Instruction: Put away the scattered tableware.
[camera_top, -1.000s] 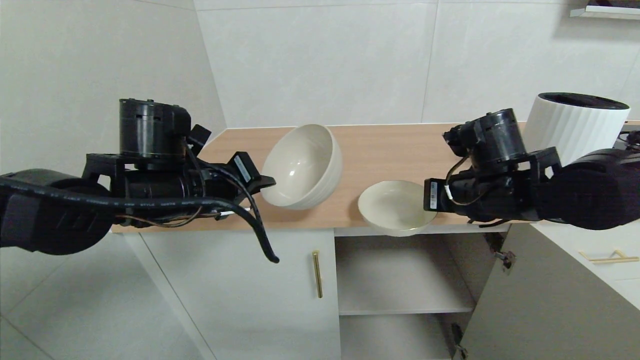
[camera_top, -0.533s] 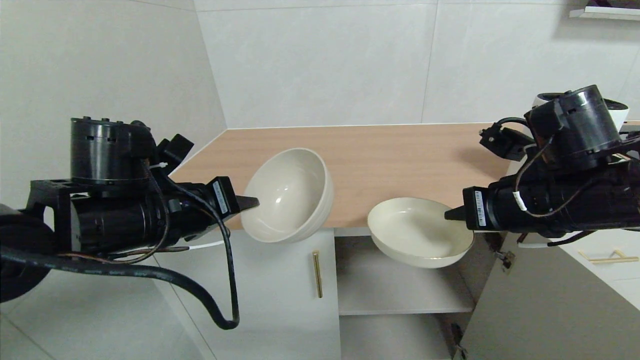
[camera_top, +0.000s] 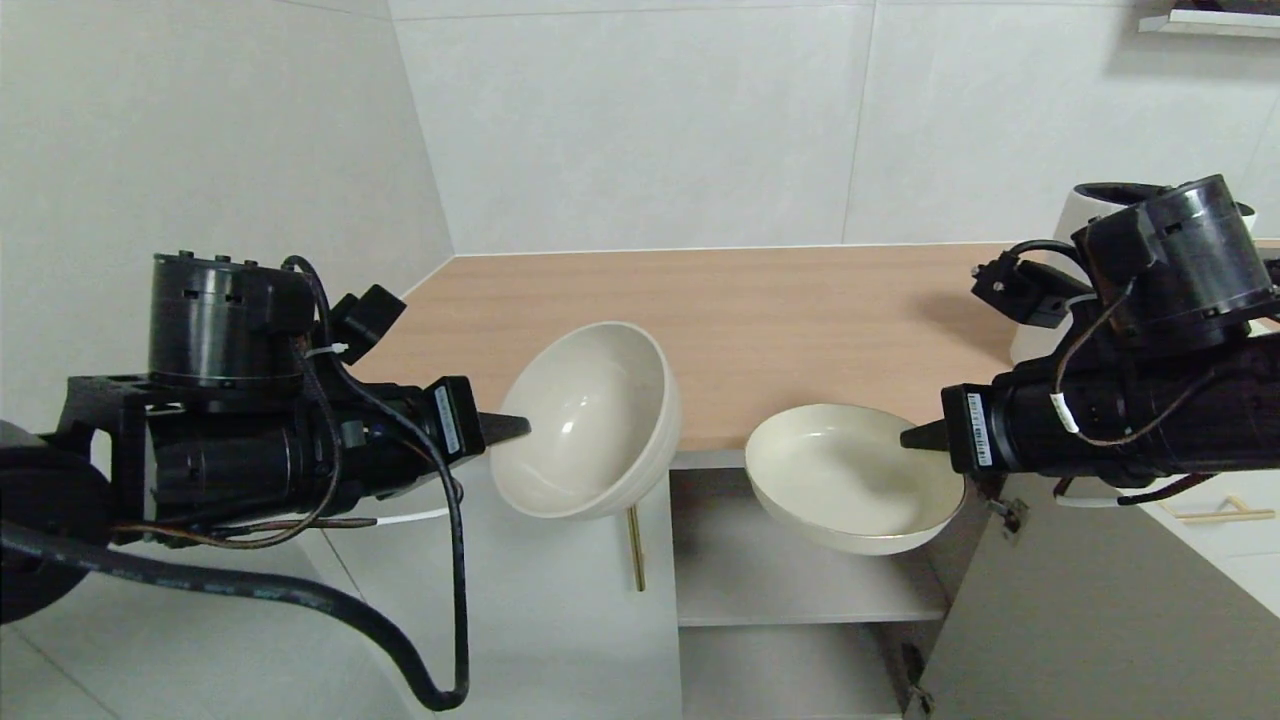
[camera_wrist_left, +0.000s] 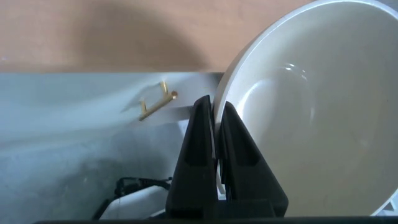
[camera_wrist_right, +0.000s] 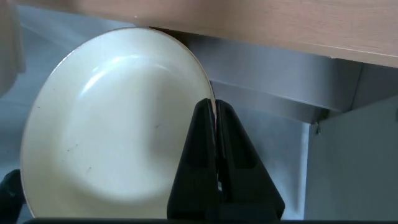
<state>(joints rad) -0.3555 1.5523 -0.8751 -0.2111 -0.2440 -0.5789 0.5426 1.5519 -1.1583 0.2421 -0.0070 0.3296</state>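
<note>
1. The left hand was pinched shut on the rim of the bowl; the bowl hung tilted in the air, off the edge of the surface, before a shut door.
2. The right hand was pinched on the rim of the dish; the dish hung before the open cabinet, above its shelf.
3. Bowl and dish were apart, side by side; a gold handle showed below the bowl; a white pot sat on the surface behind the right arm.

Deep cream ceramic bowl: one, in left pincer
Shallow cream ceramic dish: one, in right pincer
White ribbed container: one, behind right pincer
Brass handles: two
</note>
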